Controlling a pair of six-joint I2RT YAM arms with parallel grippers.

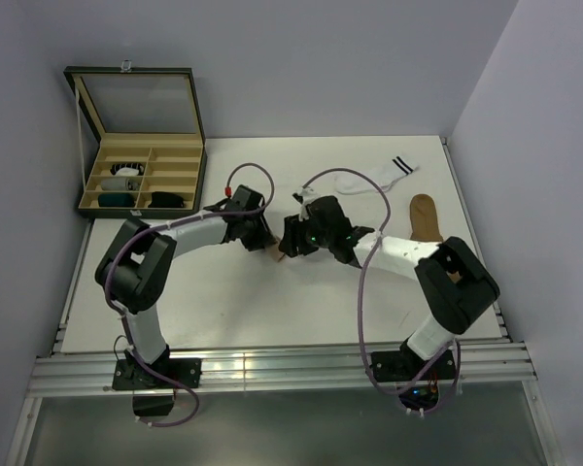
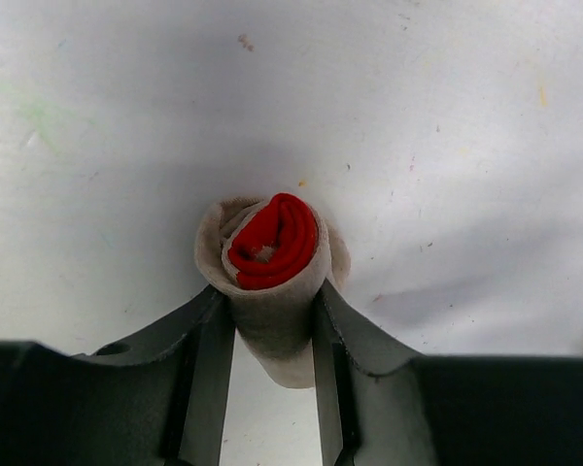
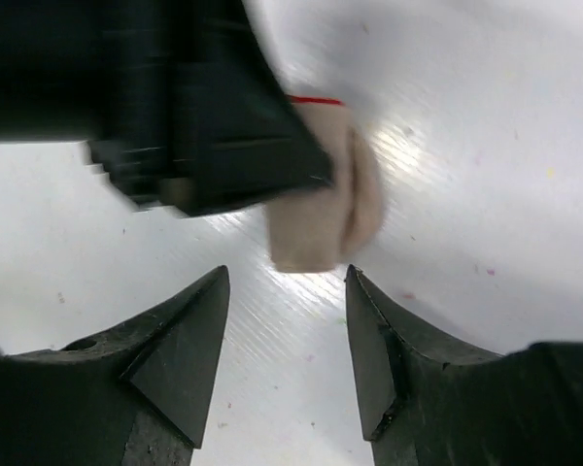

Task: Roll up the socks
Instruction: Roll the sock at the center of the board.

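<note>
Left wrist: L gripper (image 2: 270, 299) tight on rolled beige sock (image 2: 272, 241) w/ red core; R gripper (image 3: 287, 280) spread.

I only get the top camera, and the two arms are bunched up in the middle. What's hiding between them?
Observer: A rolled beige sock, its red cuff curled inside like a swirl.
Operator: Who's holding it?
Observer: The left gripper; its fingers press the roll from both sides.
Operator: And the other one?
Observer: The right gripper is open, fingers apart, with the roll just beyond its tips.
</note>
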